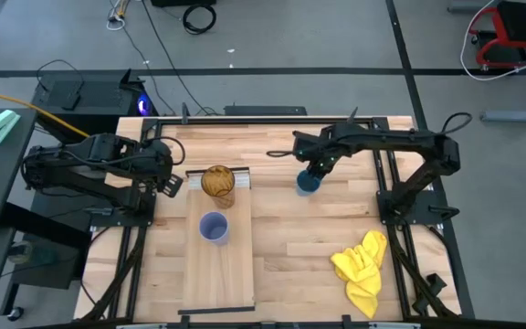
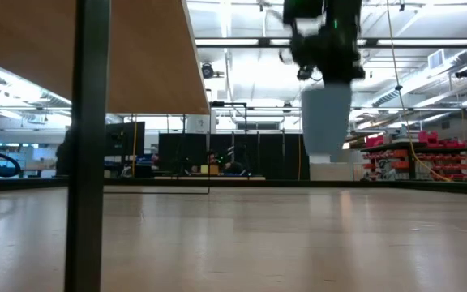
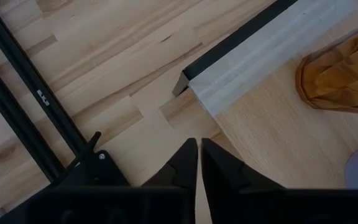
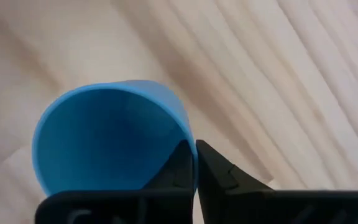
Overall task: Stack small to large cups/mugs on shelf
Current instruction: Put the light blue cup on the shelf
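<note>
My right gripper (image 1: 311, 174) is shut on the short blue cup (image 1: 307, 185) over the table's far middle. In the low view the cup (image 2: 327, 120) hangs below the gripper (image 2: 325, 71), above the table. The amber tumbler (image 1: 218, 183) stands upright on the shelf's (image 1: 231, 274) far end, by the white strip (image 3: 272, 46). The lavender cup (image 1: 214, 227) stands on its base nearer on the shelf. My left gripper (image 3: 199, 155) is shut on nothing, above the table just left of the shelf's far end. My right gripper pinches the blue cup's wall at the rim (image 4: 185, 134), one finger (image 4: 178, 167) inside the cup and the other (image 4: 219, 174) outside. The fingers point down from above. The cup hangs below them, mouth up, lifted clear of the table.
A yellow cloth (image 1: 362, 265) lies crumpled near the table's right front. Black frame rails (image 1: 395, 210) run along the table's left and right sides. Bare wood lies between the shelf and the cloth.
</note>
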